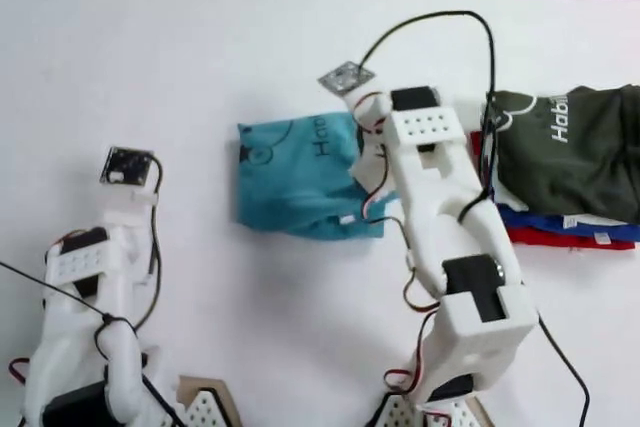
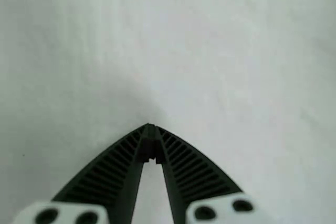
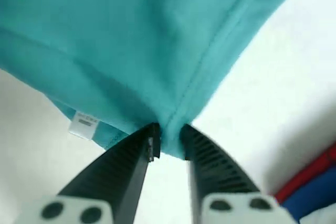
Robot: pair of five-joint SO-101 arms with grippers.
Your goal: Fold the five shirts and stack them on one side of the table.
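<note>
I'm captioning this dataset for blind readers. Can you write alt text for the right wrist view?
The right gripper pinches the edge of a teal shirt over the white table. A small white tag hangs from the shirt, and red and blue fabric lies farther off.

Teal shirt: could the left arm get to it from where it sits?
Probably yes: only bare table lies between the left gripper and the teal shirt, though the right gripper grips its far edge.

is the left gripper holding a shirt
No, the left gripper is shut on nothing, with just bare white table beneath it.
</note>
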